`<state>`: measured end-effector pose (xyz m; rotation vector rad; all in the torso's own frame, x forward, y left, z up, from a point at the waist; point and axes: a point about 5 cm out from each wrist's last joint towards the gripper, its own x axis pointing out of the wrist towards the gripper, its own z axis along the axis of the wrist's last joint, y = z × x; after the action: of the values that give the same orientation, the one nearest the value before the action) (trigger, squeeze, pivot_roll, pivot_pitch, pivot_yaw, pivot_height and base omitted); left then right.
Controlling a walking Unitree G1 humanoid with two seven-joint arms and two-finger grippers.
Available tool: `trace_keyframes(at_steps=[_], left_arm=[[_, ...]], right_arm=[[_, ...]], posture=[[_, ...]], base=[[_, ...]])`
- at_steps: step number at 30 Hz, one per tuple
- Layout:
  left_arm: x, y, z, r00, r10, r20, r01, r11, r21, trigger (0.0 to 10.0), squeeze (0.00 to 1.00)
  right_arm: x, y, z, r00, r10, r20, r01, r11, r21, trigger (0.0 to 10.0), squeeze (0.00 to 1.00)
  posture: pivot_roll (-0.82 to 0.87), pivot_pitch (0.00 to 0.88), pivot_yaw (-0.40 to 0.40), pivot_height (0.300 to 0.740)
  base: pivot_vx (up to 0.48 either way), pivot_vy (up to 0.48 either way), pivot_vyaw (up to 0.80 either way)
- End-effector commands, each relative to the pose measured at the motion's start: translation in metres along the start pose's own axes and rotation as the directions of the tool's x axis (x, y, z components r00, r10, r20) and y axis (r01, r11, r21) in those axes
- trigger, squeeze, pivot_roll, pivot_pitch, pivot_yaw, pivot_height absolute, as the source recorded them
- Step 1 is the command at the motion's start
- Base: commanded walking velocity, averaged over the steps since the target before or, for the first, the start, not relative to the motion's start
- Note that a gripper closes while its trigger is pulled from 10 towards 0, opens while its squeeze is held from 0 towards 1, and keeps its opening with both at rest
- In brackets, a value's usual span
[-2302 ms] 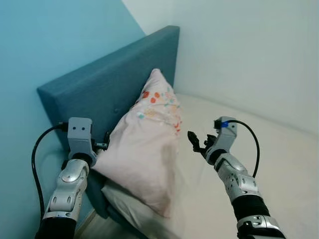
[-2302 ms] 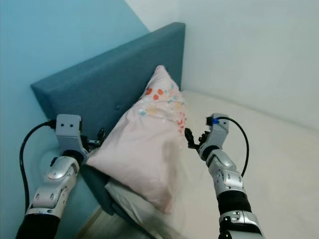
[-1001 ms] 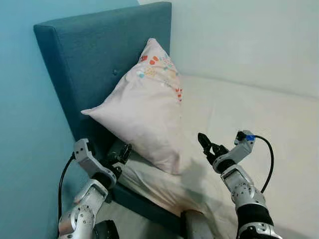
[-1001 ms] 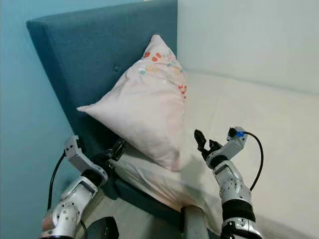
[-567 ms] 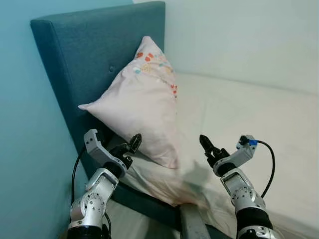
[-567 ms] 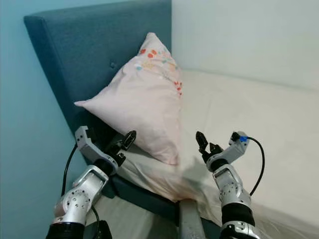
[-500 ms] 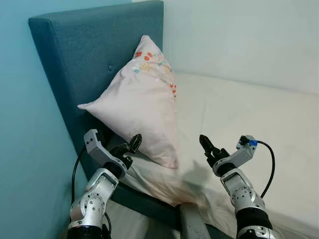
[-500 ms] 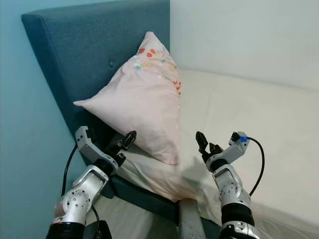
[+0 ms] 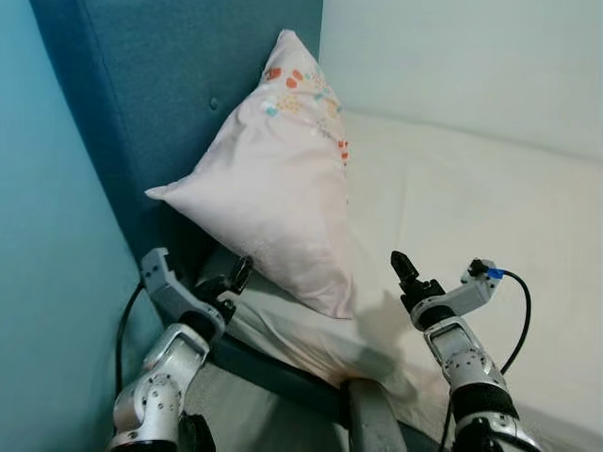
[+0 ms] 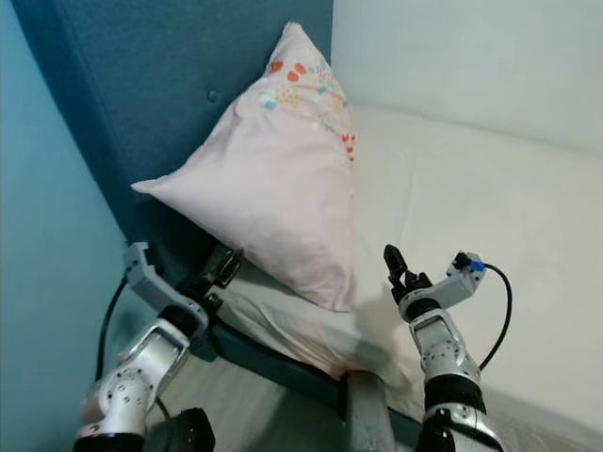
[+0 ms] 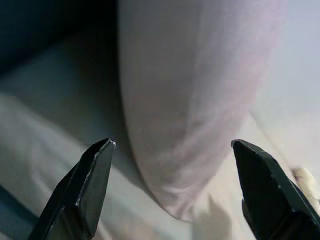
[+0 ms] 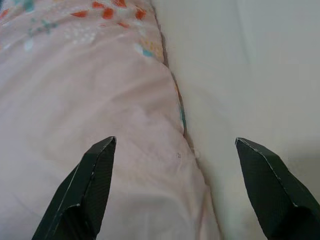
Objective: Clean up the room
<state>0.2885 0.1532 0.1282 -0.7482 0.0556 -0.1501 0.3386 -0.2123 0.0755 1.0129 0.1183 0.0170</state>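
Two end effectors, left point(image 9: 237, 275) and right point(image 9: 402, 270) | both wide open, empty | pillow point(image 9: 268, 198) just ahead, untouched

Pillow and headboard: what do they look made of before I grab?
Pillow: soft woven cloth, likely cotton, matte pale pink with small printed flowers; it creases and sags. Headboard: padded teal upholstery fabric, matte, with a tufted button. The filling of either cannot be seen.

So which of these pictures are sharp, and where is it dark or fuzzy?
Both eye views are fairly sharp and evenly lit, with the pillow casting a soft shadow on the mattress. The left wrist view is blurred and dark toward the headboard. The right wrist view is bright but soft.
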Motion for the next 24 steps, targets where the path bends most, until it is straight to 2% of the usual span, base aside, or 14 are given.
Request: trace_keyframes(at_steps=[1, 2, 3, 5, 6, 7, 11, 16, 18, 20, 24], left_arm=[[-0.006, 0.005, 0.018, 0.998, 0.037, 0.045, -0.04, 0.997, 0.069, 10.0, 0.0], [-0.008, 0.006, 0.027, 0.997, 0.045, 0.069, -0.052, 0.994, 0.096, 10.0, 0.0], [-0.008, 0.006, 0.027, 0.997, 0.045, 0.069, -0.052, 0.994, 0.096, 10.0, 0.0], [-0.014, 0.01, 0.049, 0.99, 0.067, 0.125, -0.084, 0.987, 0.134, 10.0, 0.0], [-0.014, 0.01, 0.049, 0.99, 0.067, 0.125, -0.084, 0.987, 0.134, 10.0, 0.0], [-0.022, 0.01, 0.066, 0.984, 0.08, 0.161, -0.104, 0.983, 0.149, 10.0, 0.0], [-0.031, 0.008, 0.073, 0.982, 0.084, 0.168, -0.112, 0.98, 0.166, 10.0, 0.0], [-0.041, 0.003, 0.07, 0.985, 0.095, 0.145, -0.121, 0.975, 0.185, 10.0, 0.0], [-0.045, -0.003, 0.069, 0.986, 0.094, 0.135, -0.118, 0.975, 0.186, 10.0, 0.0], [-0.046, -0.004, 0.069, 0.987, 0.094, 0.134, -0.118, 0.975, 0.186, 10.0, 0.0], [-0.049, -0.008, 0.069, 0.988, 0.097, 0.121, -0.118, 0.977, 0.179, 10.0, 0.0]], right_arm=[[0.0, -0.002, 0.0, 1.0, 0.02, 0.001, -0.02, 0.998, 0.066, 10.0, 0.0], [0.0, 0.0, 0.001, 0.999, 0.037, 0.005, -0.037, 0.996, 0.08, 10.0, 0.0], [0.0, 0.0, 0.001, 0.999, 0.037, 0.005, -0.037, 0.996, 0.08, 10.0, 0.0], [0.004, 0.005, -0.003, 0.998, 0.061, -0.027, -0.059, 0.995, 0.083, 10.0, 0.0], [0.004, 0.005, -0.003, 0.998, 0.061, -0.027, -0.059, 0.995, 0.083, 10.0, 0.0], [0.007, 0.009, -0.006, 0.997, 0.058, -0.045, -0.054, 0.995, 0.088, 10.0, 0.0], [0.01, 0.009, -0.007, 0.998, 0.02, -0.056, -0.016, 0.997, 0.078, 10.0, 0.0], [0.014, 0.012, -0.01, 0.997, 0.013, -0.076, -0.006, 0.996, 0.09, 10.0, 0.0], [0.018, 0.02, -0.016, 0.991, 0.06, -0.12, -0.049, 0.994, 0.094, 10.0, 0.0], [0.018, 0.021, -0.016, 0.99, 0.068, -0.126, -0.056, 0.994, 0.095, 10.0, 0.0], [0.025, 0.038, -0.017, 0.978, 0.161, -0.136, -0.146, 0.983, 0.114, 10.0, 0.0]], posture=[[0.01, 0.217, 0.004, 0.495], [0.01, 0.222, 0.004, 0.495], [0.01, 0.222, 0.004, 0.495], [0.04, 0.258, 0.006, 0.495], [0.04, 0.258, 0.006, 0.495], [0.06, 0.283, 0.008, 0.495], [0.08, 0.31, 0.015, 0.495], [0.1, 0.341, 0.021, 0.495], [0.11, 0.354, 0.02, 0.495], [0.11, 0.354, 0.02, 0.495], [0.12, 0.355, 0.014, 0.495]], base=[[0.0, 0.0, 0.0], [0.0, 0.0, 0.0], [0.0, 0.0, 0.0], [0.0, 0.0, 0.0], [0.0, 0.0, 0.0], [0.0, 0.0, 0.0], [0.0, 0.0, 0.0], [0.0, 0.0, 0.0], [0.0, 0.0, 0.0], [0.0, 0.0, 0.0], [0.0, 0.0, 0.0]])
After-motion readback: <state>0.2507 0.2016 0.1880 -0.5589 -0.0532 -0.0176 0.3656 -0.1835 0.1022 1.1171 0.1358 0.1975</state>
